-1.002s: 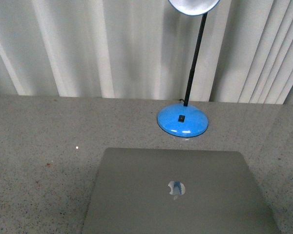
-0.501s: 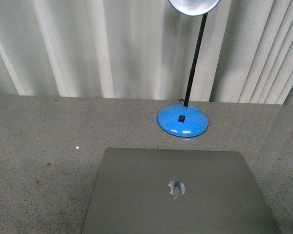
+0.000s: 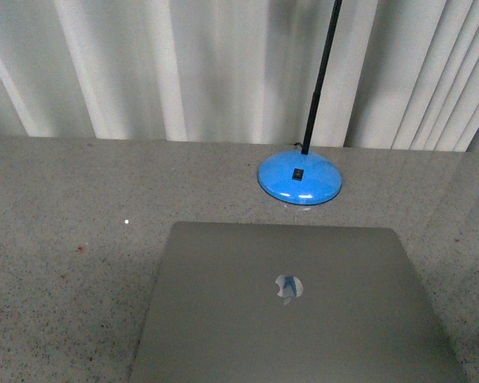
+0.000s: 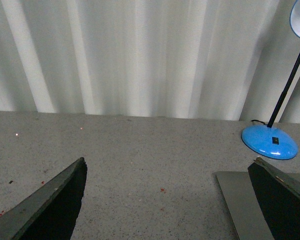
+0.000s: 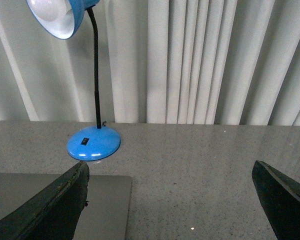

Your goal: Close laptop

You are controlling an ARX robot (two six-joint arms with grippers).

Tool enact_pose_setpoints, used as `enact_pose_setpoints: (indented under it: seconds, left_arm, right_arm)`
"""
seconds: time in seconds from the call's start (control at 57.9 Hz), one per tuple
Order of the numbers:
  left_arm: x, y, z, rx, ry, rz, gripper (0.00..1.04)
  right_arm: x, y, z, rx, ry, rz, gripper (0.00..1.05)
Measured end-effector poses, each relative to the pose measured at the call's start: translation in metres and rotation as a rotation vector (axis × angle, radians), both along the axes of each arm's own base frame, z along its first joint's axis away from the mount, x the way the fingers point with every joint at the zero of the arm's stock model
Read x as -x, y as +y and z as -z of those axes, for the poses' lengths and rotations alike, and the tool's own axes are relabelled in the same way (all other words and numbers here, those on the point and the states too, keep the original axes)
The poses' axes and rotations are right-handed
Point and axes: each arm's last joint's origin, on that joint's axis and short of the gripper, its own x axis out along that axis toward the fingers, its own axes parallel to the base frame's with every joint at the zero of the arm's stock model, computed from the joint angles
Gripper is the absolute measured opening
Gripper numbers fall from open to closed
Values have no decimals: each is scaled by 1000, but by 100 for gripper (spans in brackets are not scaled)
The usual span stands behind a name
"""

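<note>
The laptop (image 3: 295,307) lies shut and flat on the grey speckled table, its silver lid up with the shiny apple logo (image 3: 288,288) showing. Neither arm shows in the front view. In the left wrist view my left gripper (image 4: 170,200) is open over bare table, with the laptop's corner (image 4: 240,200) beside one dark finger (image 4: 282,200). In the right wrist view my right gripper (image 5: 170,200) is open too, with the laptop's corner (image 5: 102,205) beside one finger (image 5: 55,210). Nothing is between either pair of fingers.
A blue desk lamp stands behind the laptop on a round base (image 3: 299,179) with a thin black stem (image 3: 319,80); its shade (image 5: 57,17) hangs high. White pleated curtains (image 3: 144,72) close off the table's far edge.
The front view has shifted: the lamp base and laptop sit higher in the picture and the lamp's shade has left the top edge. The laptop stays shut.
</note>
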Motion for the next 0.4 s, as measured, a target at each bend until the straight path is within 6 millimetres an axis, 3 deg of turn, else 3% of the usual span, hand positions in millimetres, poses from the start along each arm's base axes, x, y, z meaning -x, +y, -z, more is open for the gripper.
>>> enact_pose_setpoints:
  seconds: [0.397]
  left_arm:
    - [0, 0, 0, 0, 0, 0, 98]
  right_arm:
    - [0, 0, 0, 0, 0, 0, 97]
